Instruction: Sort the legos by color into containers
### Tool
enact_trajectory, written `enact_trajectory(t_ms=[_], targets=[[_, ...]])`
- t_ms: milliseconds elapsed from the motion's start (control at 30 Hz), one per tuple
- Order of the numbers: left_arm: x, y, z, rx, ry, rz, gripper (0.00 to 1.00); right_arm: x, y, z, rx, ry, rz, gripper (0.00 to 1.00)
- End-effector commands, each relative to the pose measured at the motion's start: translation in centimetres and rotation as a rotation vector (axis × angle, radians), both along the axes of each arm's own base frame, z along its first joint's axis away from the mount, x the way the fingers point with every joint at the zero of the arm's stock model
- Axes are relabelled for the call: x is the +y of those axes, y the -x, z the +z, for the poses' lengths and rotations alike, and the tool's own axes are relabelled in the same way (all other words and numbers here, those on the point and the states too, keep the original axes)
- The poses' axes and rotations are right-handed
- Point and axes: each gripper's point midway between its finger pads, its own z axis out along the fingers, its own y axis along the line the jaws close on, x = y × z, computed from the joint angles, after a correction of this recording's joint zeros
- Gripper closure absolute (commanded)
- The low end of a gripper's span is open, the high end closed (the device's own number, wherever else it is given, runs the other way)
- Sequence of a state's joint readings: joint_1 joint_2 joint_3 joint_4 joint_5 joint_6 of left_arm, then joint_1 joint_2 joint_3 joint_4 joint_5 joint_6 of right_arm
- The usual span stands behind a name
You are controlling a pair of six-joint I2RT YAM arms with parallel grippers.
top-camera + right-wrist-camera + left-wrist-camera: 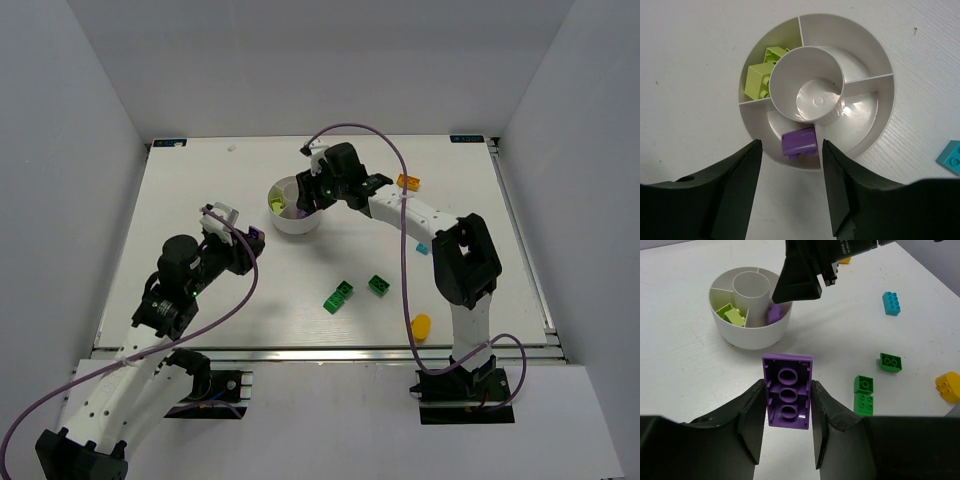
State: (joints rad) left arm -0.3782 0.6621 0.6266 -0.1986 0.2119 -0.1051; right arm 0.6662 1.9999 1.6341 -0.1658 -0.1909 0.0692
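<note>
Your left claw [787, 396] clamped on purple brick [788, 371], near dish [755, 337]. Your right claw [791, 146] apart over dish; second purple brick [800, 142] lies in section below, lime bricks [757, 80] in neighbouring section.

In the left wrist view, the held purple brick [788, 365] presents only its hollow underside; the stud face is turned away. The right arm [807, 265] hides nearly all of the orange brick [844, 260]. The right edge cuts the yellow piece [950, 386]. In the top view, the right gripper [306, 193] covers the right sections of the dish [292, 226], and the cyan brick [422, 248] is mostly under the arm. In the right wrist view, the central well [790, 70] masks part of the lime bricks [756, 82], and the right edge crops the cyan brick.
</note>
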Motion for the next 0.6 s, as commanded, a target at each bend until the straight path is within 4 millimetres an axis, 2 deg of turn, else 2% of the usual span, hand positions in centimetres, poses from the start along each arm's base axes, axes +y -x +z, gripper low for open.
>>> enact_trajectory(t_ms=[0,133,233,267,300,333,367,400,433,467,500,533,567], targets=[[-1.2,0.2,-0.1,-0.004,0.019,-0.071,1.0,0.5,-0.2,3.7,-0.059,-0.048,0.017,0.4],[-2.5,-0.3,-0.9,0.044,0.034,-0.121,1.0,0.3,-0.2,4.2,-0.064,-0.052,0.018,0.38],[-3.0,-0.9,-0.4,0.039,0.086,-0.114,1.0,-0.2,0.1,4.9,-0.063,-0.052,0.015,0.43],[-3.1,-1.2,-0.2,0.041,0.109,-0.089,1.0,-0.6,0.4,6.4,-0.081,-0.068,0.012,0.49],[-3.4,-1.7,1.1,-0.006,0.138,-0.084,1.0,-1.2,0.7,6.6,-0.083,-0.07,0.007,0.52],[-3.6,-2.0,1.0,0.011,0.181,-0.075,1.0,-2.0,1.1,9.1,-0.125,-0.101,0.0,0.57],[-3.3,-2.7,1.0,0.004,0.198,-0.035,1.0,-2.7,1.3,9.8,-0.136,-0.111,-0.009,0.7],[-3.4,-3.4,2.2,-0.052,0.237,-0.027,1.0,-3.7,1.8,9.6,-0.133,-0.113,-0.022,0.79],[-3.3,-3.7,1.3,-0.05,0.249,-0.009,1.0,-4.4,2.1,10.1,-0.137,-0.128,-0.024,0.88],[-3.3,-4.7,2.0,-0.085,0.303,0.016,1.0,-6.2,2.4,12.5,-0.178,-0.161,-0.04,1.0],[-3.1,-5.3,1.9,-0.1,0.325,0.046,1.0,-7.0,3.2,11.9,-0.171,-0.158,-0.037,1.0],[-3.0,-5.8,1.0,-0.091,0.339,0.067,1.0,-7.5,4.8,14.0,-0.206,-0.201,0.009,1.0],[-3.4,-6.7,1.0,-0.111,0.357,0.076,1.0,-8.8,4.9,14.3,-0.217,-0.216,0.004,1.0]])
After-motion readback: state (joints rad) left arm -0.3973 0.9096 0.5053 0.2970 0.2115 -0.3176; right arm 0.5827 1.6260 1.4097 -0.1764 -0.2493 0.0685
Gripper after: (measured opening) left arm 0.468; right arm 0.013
